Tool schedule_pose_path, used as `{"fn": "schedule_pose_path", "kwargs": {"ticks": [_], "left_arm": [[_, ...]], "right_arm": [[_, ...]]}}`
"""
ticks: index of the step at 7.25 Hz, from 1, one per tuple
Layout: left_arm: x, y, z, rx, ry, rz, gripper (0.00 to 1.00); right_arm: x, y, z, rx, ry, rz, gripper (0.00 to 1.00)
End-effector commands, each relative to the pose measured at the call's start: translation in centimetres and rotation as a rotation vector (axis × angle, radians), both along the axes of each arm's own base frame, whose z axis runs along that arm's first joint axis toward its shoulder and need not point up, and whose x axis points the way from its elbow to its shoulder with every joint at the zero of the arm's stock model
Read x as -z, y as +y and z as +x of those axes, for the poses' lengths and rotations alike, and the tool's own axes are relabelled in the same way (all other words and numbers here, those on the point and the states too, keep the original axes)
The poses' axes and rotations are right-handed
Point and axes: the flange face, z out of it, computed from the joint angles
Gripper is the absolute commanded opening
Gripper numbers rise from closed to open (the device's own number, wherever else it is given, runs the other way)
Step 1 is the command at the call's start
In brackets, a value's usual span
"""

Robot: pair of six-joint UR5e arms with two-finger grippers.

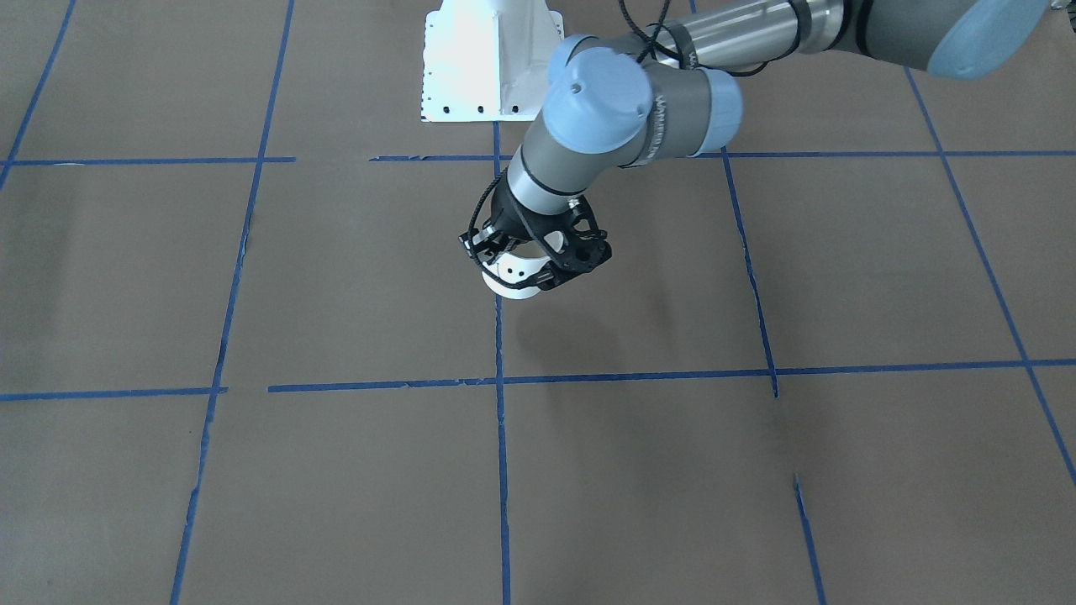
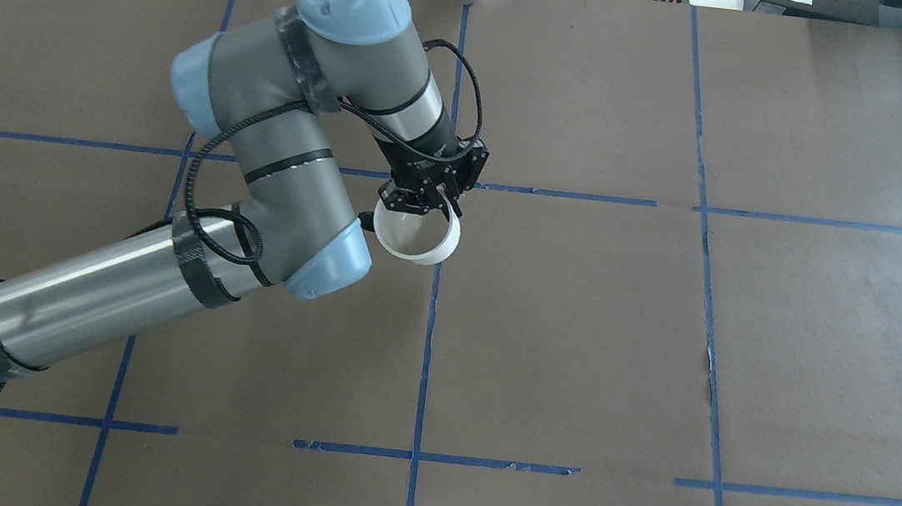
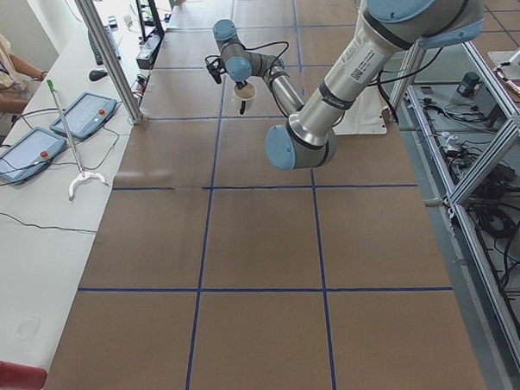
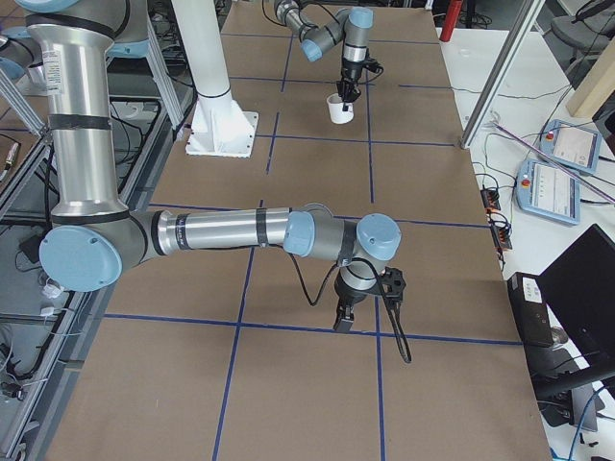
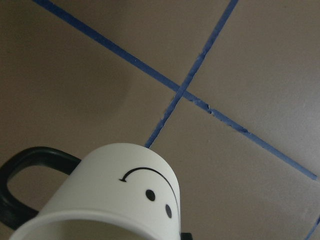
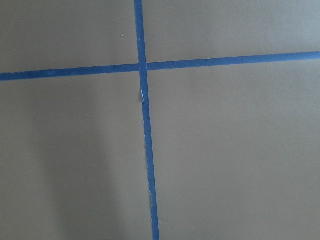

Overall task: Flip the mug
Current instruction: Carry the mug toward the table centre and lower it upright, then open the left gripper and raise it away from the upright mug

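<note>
The mug is white with a black smiley face and a black loop handle. My left gripper is shut on the mug's rim and holds it tilted above the brown table, its opening towards the robot's base. The mug also shows in the front view, under the left gripper, with its shadow on the paper below. My right gripper shows only in the right side view, well above the table. It is open.
Blue tape lines divide the brown paper into squares. The white arm base stands at the robot's edge of the table. Tablets and a seated person are beyond the far edge.
</note>
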Motion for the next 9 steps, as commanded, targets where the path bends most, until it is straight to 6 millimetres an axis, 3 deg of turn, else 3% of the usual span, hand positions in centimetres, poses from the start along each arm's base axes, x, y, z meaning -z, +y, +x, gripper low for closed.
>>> {"fn": "schedule_pose_path", "kwargs": {"ticks": [1, 2, 3, 4, 5, 6, 8, 9], "left_arm": [[-2.4, 2.0, 5.2, -0.055, -0.066, -0.037, 0.0], [-2.3, 3.6, 6.4, -0.085, -0.064, -0.026, 0.1], [-2.1, 4.1, 6.9, -0.074, -0.07, -0.008, 0.48], [-2.3, 4.2, 6.7, -0.054, -0.076, 0.008, 0.99], [-1.3, 4.2, 3.9, -0.04, -0.033, 0.044, 1.0], [-0.7, 3.8, -0.9, -0.04, 0.02, 0.141, 1.0], [-4.1, 0.9, -12.3, -0.064, -0.009, 0.388, 1.0], [-8.0, -1.7, -17.7, -0.089, -0.061, 0.519, 1.0]], "right_arm": [[0.0, 0.0, 0.0, 0.0, 0.0, 0.0, 1.0], [0.0, 0.0, 0.0, 0.0, 0.0, 0.0, 1.0], [0.0, 0.0, 0.0, 0.0, 0.0, 0.0, 1.0], [0.0, 0.0, 0.0, 0.0, 0.0, 0.0, 1.0], [0.0, 0.0, 0.0, 0.0, 0.0, 0.0, 1.0], [0.0, 0.0, 0.0, 0.0, 0.0, 0.0, 1.0], [0.0, 0.0, 0.0, 0.0, 0.0, 0.0, 1.0], [0.0, 0.0, 0.0, 0.0, 0.0, 0.0, 1.0]]}}
